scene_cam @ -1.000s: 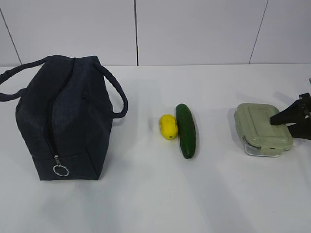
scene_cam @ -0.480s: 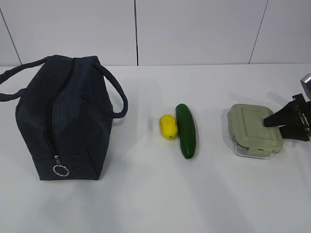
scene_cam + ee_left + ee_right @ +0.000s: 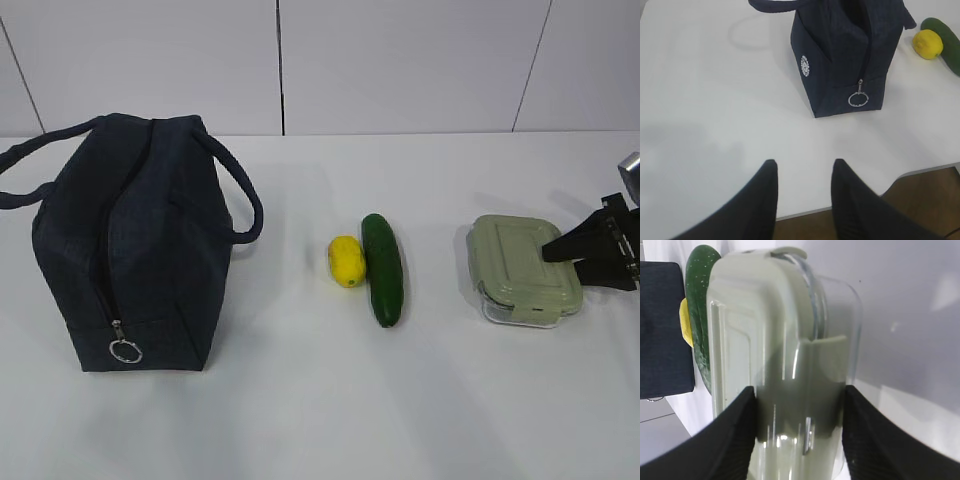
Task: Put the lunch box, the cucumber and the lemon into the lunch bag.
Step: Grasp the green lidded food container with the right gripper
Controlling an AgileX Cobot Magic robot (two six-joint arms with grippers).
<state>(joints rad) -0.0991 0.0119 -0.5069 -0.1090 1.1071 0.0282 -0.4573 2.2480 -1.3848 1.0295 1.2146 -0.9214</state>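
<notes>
The right gripper (image 3: 556, 249) is cut off by the exterior view's right edge; only its dark fingers show, one lying over the box (image 3: 526, 269) lid's right end. The wrist view shows both fingers (image 3: 732, 440) astride the box's end, not yet clamping it. The box rests on the table (image 3: 300, 400). Nothing can be made out inside its clear walls. The left gripper (image 3: 802, 172) hangs with its jaws apart over bare table in front of the bag (image 3: 130, 240), holding nothing. The bag stands at left, its zip (image 3: 859, 85) drawn down its end; its inside is hidden. Lemon (image 3: 346, 261) and cucumber (image 3: 382, 269) lie touching, side by side, between bag and box
</notes>
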